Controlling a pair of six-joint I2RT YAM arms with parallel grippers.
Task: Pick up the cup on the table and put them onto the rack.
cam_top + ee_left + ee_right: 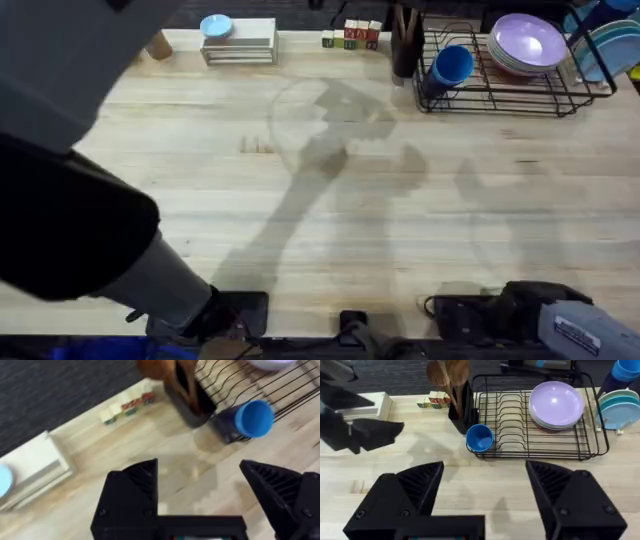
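The blue cup [452, 66] stands upright at the near left corner of the black rack [520, 95], at the far right of the table [330, 220]. Its long axis is vertical, and its open mouth faces up. The left end effector [200, 492] and the right end effector [485, 492] both have their fingers spread apart, holding nothing.
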